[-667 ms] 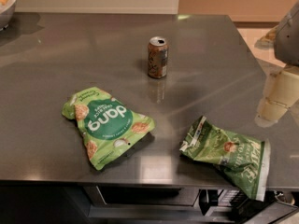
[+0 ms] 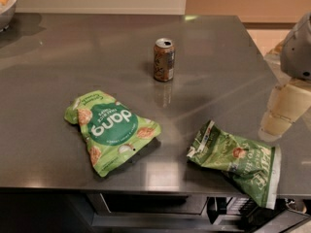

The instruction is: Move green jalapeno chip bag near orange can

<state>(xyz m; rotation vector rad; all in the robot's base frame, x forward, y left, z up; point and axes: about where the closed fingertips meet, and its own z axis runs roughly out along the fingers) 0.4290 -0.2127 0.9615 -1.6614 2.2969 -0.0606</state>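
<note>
The green jalapeno chip bag (image 2: 238, 161) lies flat at the counter's front right, and its white end strip hangs over the front edge. The orange can (image 2: 164, 59) stands upright near the middle back of the counter, well apart from the bag. My gripper (image 2: 275, 124) is the cream-coloured end of the arm at the right edge. It hovers just above and to the right of the jalapeno bag, without touching it.
A lime-green "dang" bag (image 2: 109, 127) lies front left on the grey steel counter (image 2: 58, 52). A bowl (image 2: 6, 4) sits at the far left back corner. The counter's right edge runs under my arm (image 2: 297, 47). An appliance shows below the front edge.
My arm has shifted slightly left and down, toward the jalapeno bag. The bags and the can have not moved.
</note>
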